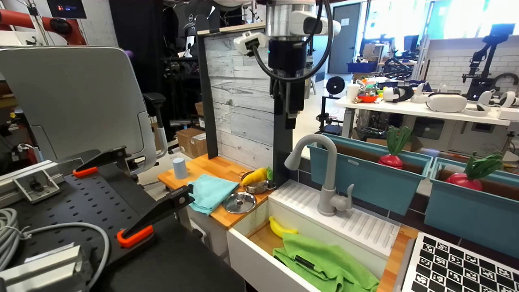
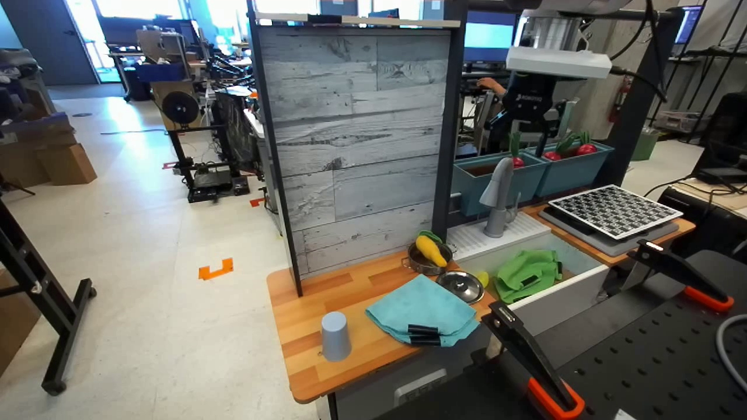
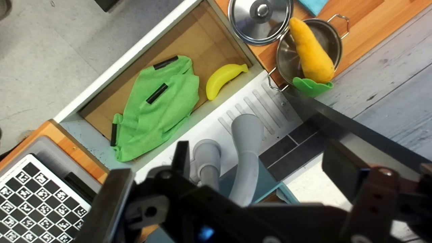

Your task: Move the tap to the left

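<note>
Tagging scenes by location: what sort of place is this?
Probably a robotics lab, staged kitchen-style: a grey tap, a checkered marker board and, in the background, what looks like a 3D printer.

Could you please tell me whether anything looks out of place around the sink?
Mildly, yes: a banana lies in the sink beside a crumpled green cloth, an odd spot for fruit. I see no spill or damage.

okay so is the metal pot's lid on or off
Off. The lid lies on the wooden counter beside the pot, and the wrist view shows the pot's interior.
</note>
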Available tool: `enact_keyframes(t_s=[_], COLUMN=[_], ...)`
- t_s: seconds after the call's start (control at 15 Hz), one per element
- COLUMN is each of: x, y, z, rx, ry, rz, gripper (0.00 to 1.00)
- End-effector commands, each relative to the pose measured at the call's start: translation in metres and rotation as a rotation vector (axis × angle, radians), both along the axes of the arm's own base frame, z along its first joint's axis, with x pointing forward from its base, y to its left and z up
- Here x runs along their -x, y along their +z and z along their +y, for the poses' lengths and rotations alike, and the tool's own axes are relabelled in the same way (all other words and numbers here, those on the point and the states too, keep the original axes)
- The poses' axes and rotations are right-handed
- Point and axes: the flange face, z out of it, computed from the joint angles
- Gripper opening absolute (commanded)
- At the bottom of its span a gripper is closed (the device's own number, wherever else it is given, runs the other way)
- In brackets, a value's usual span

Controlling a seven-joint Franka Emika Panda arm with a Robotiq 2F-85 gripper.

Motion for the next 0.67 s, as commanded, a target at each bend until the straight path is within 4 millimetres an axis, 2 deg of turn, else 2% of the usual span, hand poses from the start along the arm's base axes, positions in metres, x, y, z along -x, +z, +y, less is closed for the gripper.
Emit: enact_keyframes(t_s=[0.0, 0.07, 0.13, 0.27, 0.6], x=[0.046, 0.054, 0.028, 0.034, 0.032], y=[0.038, 0.044, 0.025, 0.034, 0.023], z=[-0.003, -0.003, -0.006, -0.008, -0.007], rx=[-0.032, -0.034, -0.011, -0.012, -0.013], ry=[0.047, 0.065, 0.037, 0.038, 0.039], rz=[-0.037, -0.027, -0.009, -0.014, 0.0], gripper=[1.0, 1.0, 1.0, 1.0, 1.0])
